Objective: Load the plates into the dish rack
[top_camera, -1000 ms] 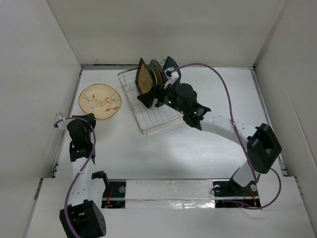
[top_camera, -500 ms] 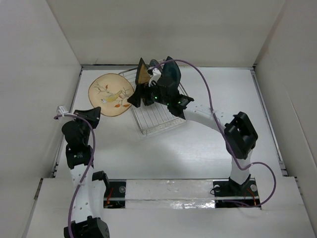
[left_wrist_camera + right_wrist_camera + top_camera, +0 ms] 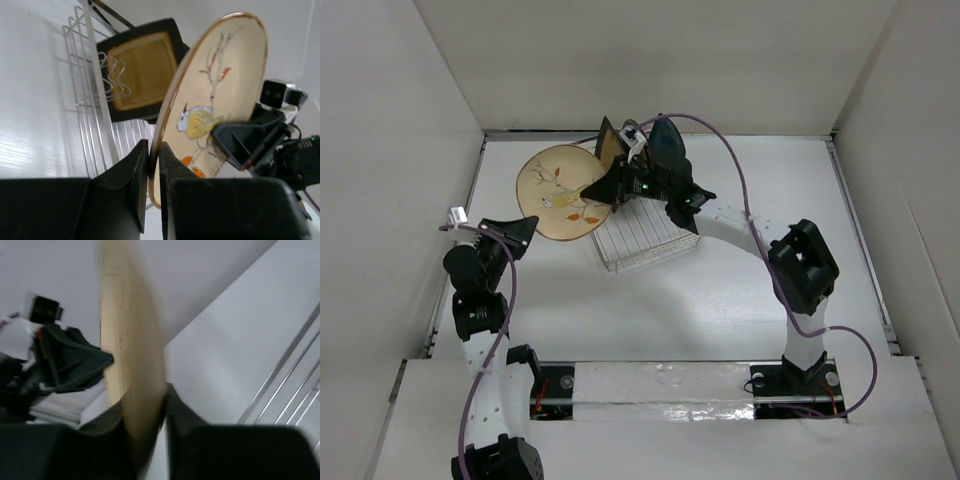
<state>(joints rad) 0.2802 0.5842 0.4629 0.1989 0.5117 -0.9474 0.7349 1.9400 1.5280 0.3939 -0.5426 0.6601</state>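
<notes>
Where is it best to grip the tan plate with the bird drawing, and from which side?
Take the tan plate by its thin rim, coming edge-on, one finger on each face. It is tilted up, so both faces are free; the left gripper and the right gripper pinch it this way.

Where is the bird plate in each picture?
Top view: bird plate is left of centre, at the rack's left edge.
Left wrist: bird plate fills the middle, tilted, drawing showing.
Right wrist: bird plate is a blurry edge-on strip, left of centre.
Shared landmark: the rack; its wires show in all three.
</notes>
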